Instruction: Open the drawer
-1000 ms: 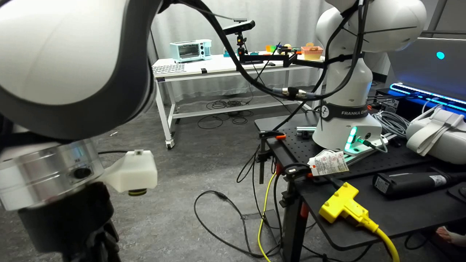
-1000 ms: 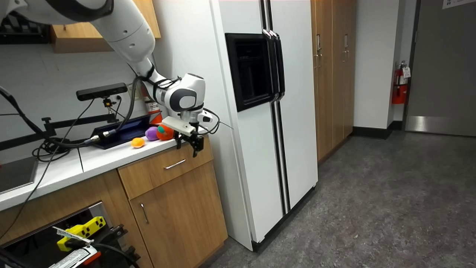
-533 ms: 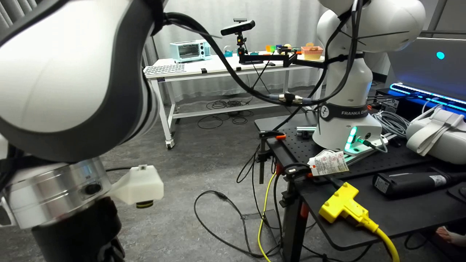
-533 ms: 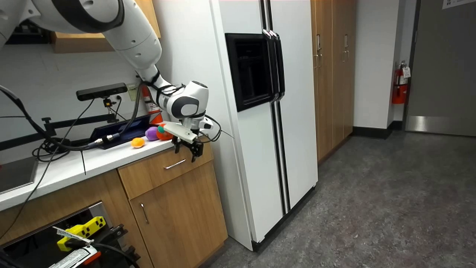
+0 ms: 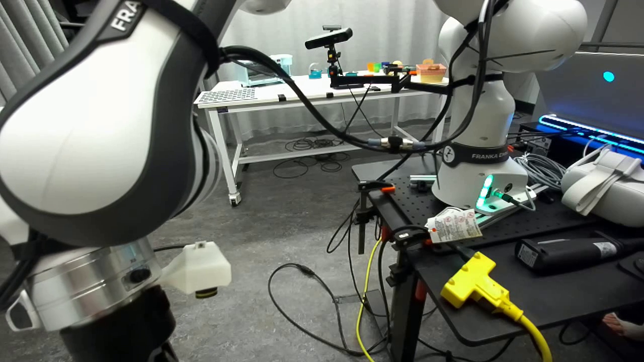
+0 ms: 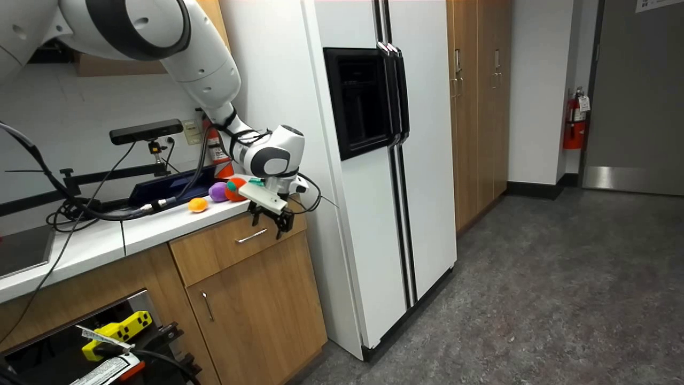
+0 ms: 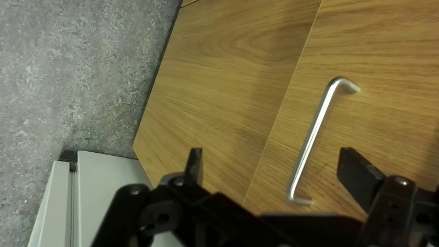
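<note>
The drawer (image 6: 206, 255) is shut in an exterior view. Its light wood front sits under the counter edge, and its white inside is hidden. It fills the right side of the wrist view (image 7: 387, 65). A silver bar handle (image 6: 251, 236) is on its front and also shows in the wrist view (image 7: 311, 137). My black gripper (image 6: 267, 229) is open and empty in front of the drawer's right part, near the handle's right end. In the wrist view, the handle's near end appears between the spread fingers (image 7: 271, 156), apart from both. The fingers are cut off in an exterior view.
A wooden cupboard door (image 6: 256, 305) is below the drawer. A white fridge (image 6: 331, 256) stands close on the right. A purple ball (image 6: 217, 192), a red one (image 6: 235, 190) and an orange fruit (image 6: 197, 205) lie on the white counter (image 6: 155, 224). Cables hang along the arm.
The arm has come down and slightly right in an exterior view, lowering the open gripper in front of the drawer. The drawer has not moved.
</note>
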